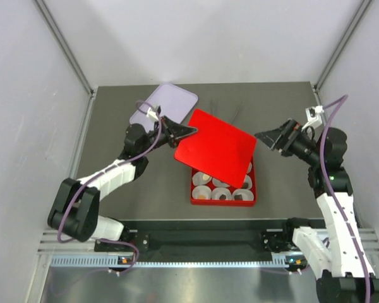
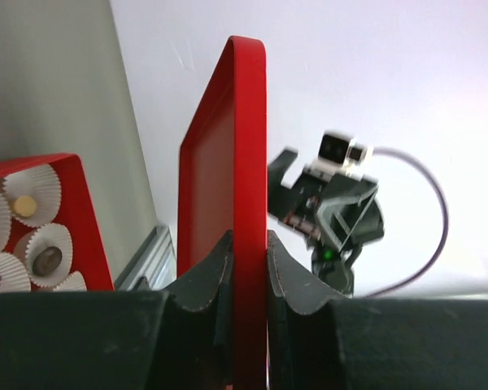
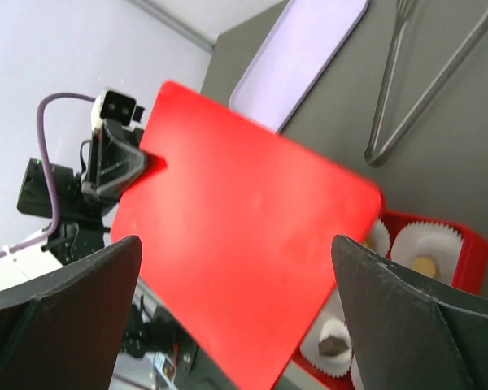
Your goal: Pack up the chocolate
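Chocolate (image 2: pixel 46 260), dark and tan pieces, sits in white paper cups (image 2: pixel 45 183) inside the red box (image 1: pixel 224 202) near the middle of the table (image 1: pixel 114 126). Above it, the red lid (image 1: pixel 216 150) hangs tilted, covering the box's far rows. My left gripper (image 1: pixel 188 131) is clamped on the lid's left edge, a finger pressed to each face. My right gripper (image 1: pixel 262 139) is spread wide just beside the lid's right corner, not touching it. Behind lie metal tongs (image 3: pixel 376 153) and a lavender tray (image 1: pixel 170 100).
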